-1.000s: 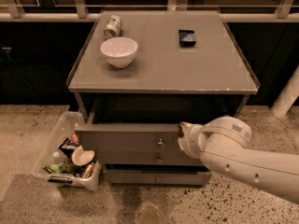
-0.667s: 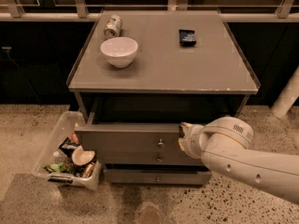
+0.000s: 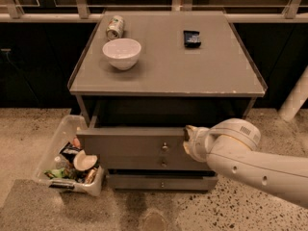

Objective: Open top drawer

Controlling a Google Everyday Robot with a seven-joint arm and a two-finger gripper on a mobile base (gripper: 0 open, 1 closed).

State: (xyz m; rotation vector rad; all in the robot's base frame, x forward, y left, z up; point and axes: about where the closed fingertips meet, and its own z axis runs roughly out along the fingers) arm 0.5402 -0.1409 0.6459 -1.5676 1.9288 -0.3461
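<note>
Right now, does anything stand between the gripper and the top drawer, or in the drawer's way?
Nothing visible. The gripper is at the top drawer, on its upper edge right of the knob; the bin stands aside, left.

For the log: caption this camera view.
End effector at upper edge of partly open top drawer, right of its knob.

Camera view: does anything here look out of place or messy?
A drink can lies on its side at the back left of the tabletop, behind the white bowl. A clear bin on the floor holds jumbled litter. The top drawer is pulled out, the end effector at its right front edge.
</note>
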